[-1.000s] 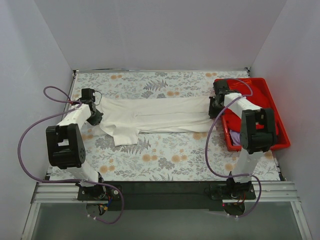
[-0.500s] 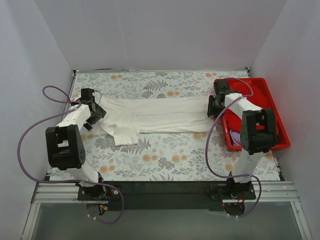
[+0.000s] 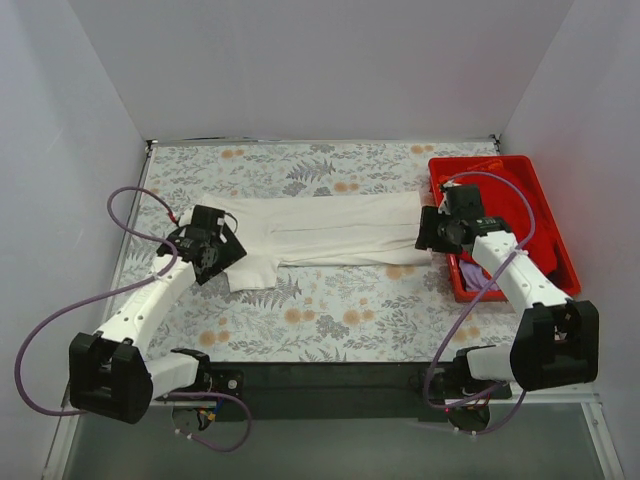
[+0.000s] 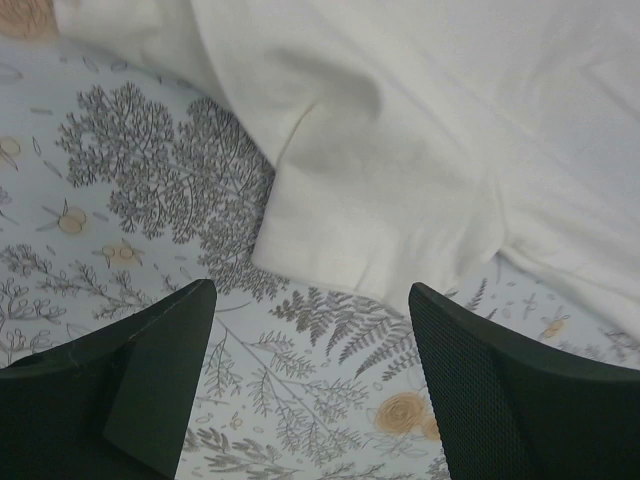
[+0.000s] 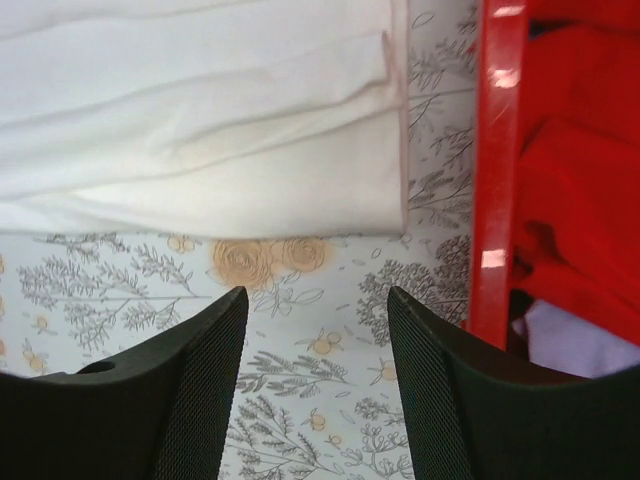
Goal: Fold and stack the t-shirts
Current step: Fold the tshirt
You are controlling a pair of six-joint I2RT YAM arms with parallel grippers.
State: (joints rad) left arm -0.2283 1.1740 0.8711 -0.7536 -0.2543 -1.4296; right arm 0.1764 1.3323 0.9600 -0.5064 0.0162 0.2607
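Note:
The white t-shirt (image 3: 330, 230) lies folded into a long band across the tablecloth, one sleeve (image 4: 380, 220) sticking out toward me at its left end. My left gripper (image 3: 224, 250) hovers by that sleeve. It is open (image 4: 310, 330) with only tablecloth between its fingers. At the band's right end (image 5: 200, 150) my right gripper (image 3: 430, 230) is open (image 5: 315, 320) too, just short of the hem and holding nothing. The red t-shirt (image 5: 580, 200) lies bunched inside the red tray (image 3: 540, 190).
The red tray's rim (image 5: 495, 170) stands close to the right of my right gripper. A pale purple cloth (image 5: 580, 340) sits in the tray's near end. The floral tablecloth (image 3: 330, 310) covers the table, with grey walls on three sides.
Both grippers went from shut on the white t-shirt's ends to open, letting it go. Both have drawn back toward the near side, and the shirt lies flat.

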